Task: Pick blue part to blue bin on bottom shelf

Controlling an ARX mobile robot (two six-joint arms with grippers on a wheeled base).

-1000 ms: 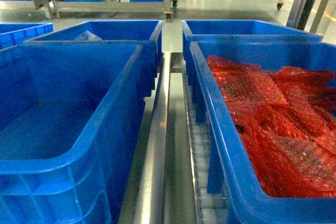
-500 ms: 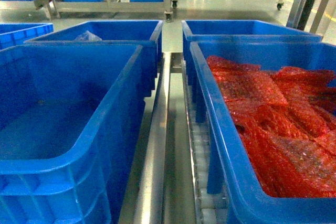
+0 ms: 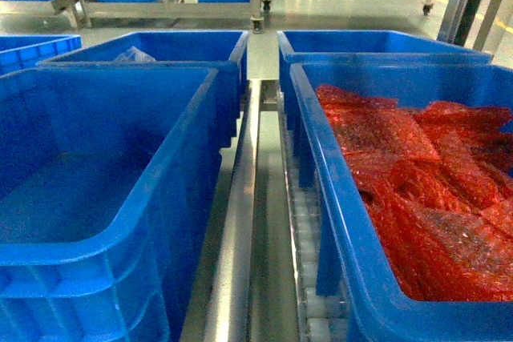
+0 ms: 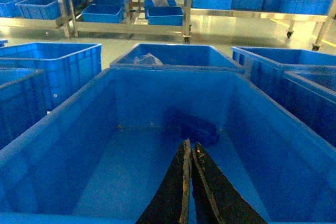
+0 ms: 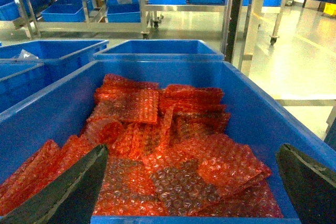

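Blue part [image 4: 194, 128], as far as the left wrist view shows it, is the dark blue lump on the floor of the near left bin [image 4: 63, 129], close to that bin's far wall. It is dim against the blue plastic, so its outline and material are hard to tell. It looks small and low, probably light, and possibly soft or bagged. I would grip it across its middle from above, with a narrow pinch so it does not slide on the smooth floor. The left gripper [image 4: 191, 144] hangs over this bin, nearer than the part and apart from it. Its fingers are pressed together with nothing between them.

In the right wrist view the right gripper [image 5: 191, 153] sits over the near right bin [image 5: 252, 103], its fingers spread wide and empty at either side of the frame. That bin is heaped with red bubble-wrap bags [image 5: 173, 145]; nothing blue shows among them.

In the head view neither gripper appears and the part cannot be made out. The two near bins stand side by side on the bottom shelf [image 3: 307, 246], whose white rollers show between them beside a steel rail [image 3: 236, 230]. Two more bins sit just beyond, and racks of bins stand far off.
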